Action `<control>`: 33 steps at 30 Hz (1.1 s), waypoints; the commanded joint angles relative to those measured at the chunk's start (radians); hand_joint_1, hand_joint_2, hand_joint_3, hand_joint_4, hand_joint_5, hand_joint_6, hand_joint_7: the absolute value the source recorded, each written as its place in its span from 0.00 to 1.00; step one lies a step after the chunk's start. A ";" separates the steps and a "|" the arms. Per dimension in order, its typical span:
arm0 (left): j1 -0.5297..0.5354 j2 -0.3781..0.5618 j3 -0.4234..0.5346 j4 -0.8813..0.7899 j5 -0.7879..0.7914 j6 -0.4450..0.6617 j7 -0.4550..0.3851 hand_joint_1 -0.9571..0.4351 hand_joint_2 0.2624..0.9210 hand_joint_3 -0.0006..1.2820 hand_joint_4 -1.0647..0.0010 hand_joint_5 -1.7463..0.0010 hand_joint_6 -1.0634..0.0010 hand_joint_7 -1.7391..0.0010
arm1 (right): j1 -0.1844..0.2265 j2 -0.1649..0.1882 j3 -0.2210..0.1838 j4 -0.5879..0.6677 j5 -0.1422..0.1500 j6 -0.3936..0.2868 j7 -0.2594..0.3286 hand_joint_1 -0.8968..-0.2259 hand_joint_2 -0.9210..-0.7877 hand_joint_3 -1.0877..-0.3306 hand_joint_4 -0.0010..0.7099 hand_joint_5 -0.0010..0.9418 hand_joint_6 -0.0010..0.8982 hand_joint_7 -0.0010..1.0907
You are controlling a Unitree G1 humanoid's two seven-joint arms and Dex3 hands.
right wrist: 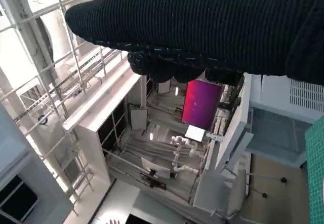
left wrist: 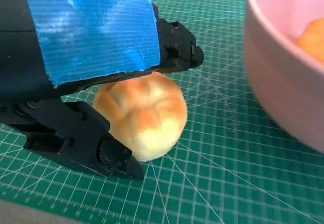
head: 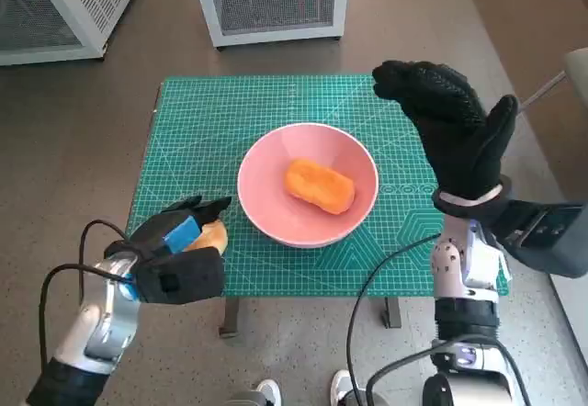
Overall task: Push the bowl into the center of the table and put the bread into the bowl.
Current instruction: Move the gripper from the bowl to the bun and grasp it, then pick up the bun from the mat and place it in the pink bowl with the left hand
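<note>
The pink bowl (head: pixel 308 197) sits about in the middle of the tabletop (head: pixel 211 112), which is covered by a green cutting mat, and an orange, oblong piece of bread (head: pixel 319 186) lies inside it, slightly off toward the right wall. A second piece — a pale, round bread roll (left wrist: pixel 142 115) with a browned top — rests on the mat near the front left corner, just beside the bowl's outer wall but apart from it.

The left robot hand (head: pixel 170 250) has its black fingers (left wrist: pixel 177 46) open around that roll, one set over the top and another low against the mat — the roll is between them and still touches the mat.

The right robot hand (head: pixel 450 126), in its black glove, is raised above the tabletop's right side with fingers spread and nothing in it. Two white mesh cabinets (head: pixel 271 2) stand on the floor beyond the far edge.
</note>
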 commanded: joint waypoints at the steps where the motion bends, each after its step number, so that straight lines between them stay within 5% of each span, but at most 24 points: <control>1: -0.020 -0.011 -0.017 0.057 0.039 -0.050 0.069 0.76 0.88 0.02 0.61 0.98 0.53 0.97 | 0.020 -0.007 0.006 -0.003 0.000 0.012 0.008 0.43 0.00 0.63 0.32 0.01 0.00 0.51; 12: -0.056 -0.018 -0.032 0.127 0.059 -0.068 0.080 0.76 0.97 0.03 0.29 0.93 0.27 0.93 | 0.026 -0.011 0.008 -0.002 0.001 0.011 0.008 0.46 0.00 0.63 0.33 0.01 0.00 0.50; 13: -0.056 -0.016 -0.031 0.125 0.058 -0.070 0.078 0.73 0.98 0.06 0.33 0.70 0.36 0.69 | 0.026 -0.011 0.007 -0.001 0.001 0.011 0.008 0.46 0.00 0.63 0.33 0.01 0.00 0.50; 15: -0.054 -0.011 -0.025 0.115 0.049 -0.078 0.074 0.71 0.99 0.09 0.38 0.50 0.44 0.49 | 0.027 -0.012 0.007 -0.001 0.002 0.011 0.008 0.46 0.00 0.63 0.33 0.01 0.00 0.50; 18: -0.048 -0.002 -0.011 0.091 0.037 -0.092 0.070 0.70 1.00 0.09 0.38 0.37 0.47 0.35 | 0.028 -0.012 0.007 -0.001 0.002 0.010 0.007 0.46 0.00 0.63 0.33 0.01 0.00 0.50; 33: -0.022 0.017 0.172 -0.165 -0.079 -0.132 0.074 0.69 0.99 0.04 0.33 0.33 0.38 0.36 | 0.019 -0.007 0.005 0.020 -0.001 0.002 0.003 0.43 0.00 0.64 0.34 0.01 0.00 0.51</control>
